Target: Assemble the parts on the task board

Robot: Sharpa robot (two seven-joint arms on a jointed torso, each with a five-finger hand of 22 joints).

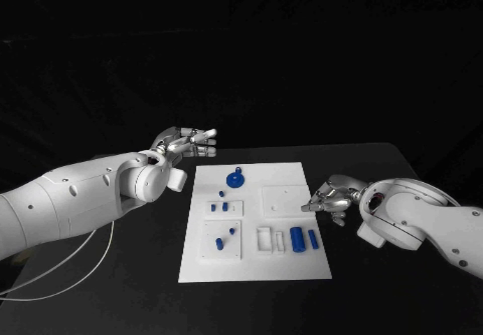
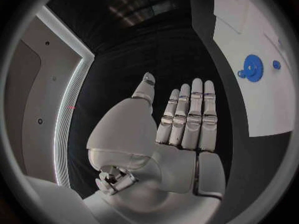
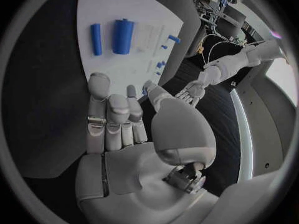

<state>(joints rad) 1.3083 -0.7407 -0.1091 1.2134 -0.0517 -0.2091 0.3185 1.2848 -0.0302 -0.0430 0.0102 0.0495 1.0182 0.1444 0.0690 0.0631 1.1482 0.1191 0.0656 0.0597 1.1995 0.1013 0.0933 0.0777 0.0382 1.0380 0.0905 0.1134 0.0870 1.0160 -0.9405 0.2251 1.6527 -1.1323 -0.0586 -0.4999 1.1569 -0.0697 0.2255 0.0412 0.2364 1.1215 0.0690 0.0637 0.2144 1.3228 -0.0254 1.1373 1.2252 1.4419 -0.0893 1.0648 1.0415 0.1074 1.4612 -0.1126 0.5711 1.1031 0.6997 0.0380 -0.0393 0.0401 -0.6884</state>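
**Parts in place on the board, neither hand touching it**

Centre of the black table (image 1: 131, 279): the white task board (image 1: 257, 269), long side running away from the robot. At its far end, a round blue gear-like part (image 1: 234, 181) with a small loop on top, and just beside it a tiny blue piece (image 1: 223, 193). Along the board's left side, two raised white plates, the farther a narrow rectangle, the nearer square: on the farther one, two short blue pegs (image 1: 218, 206); on the nearer one, two more blue pegs (image 1: 225, 238). On the right half, a plain white square plate (image 1: 284, 198), and nearer the robot a thick blue cylinder (image 1: 297, 238) with a thinner blue rod (image 1: 313, 239) just beside it, next to a pair of white slotted blocks (image 1: 270, 238).

Off the board's far left corner, above bare tabletop, the left hand (image 1: 186, 144): fingers straight and side by side, thumb apart, holding nothing, touching no part. Off the right edge, level with the plain plate, the right hand (image 1: 330, 199): fingers loosely bent toward the board, nothing held between them, fingertips reaching over the edge, above the board.

To the left, under the left arm, a white cable (image 1: 61, 276) looping across the tabletop, well apart from the board. Nothing lying between either hand and the parts.
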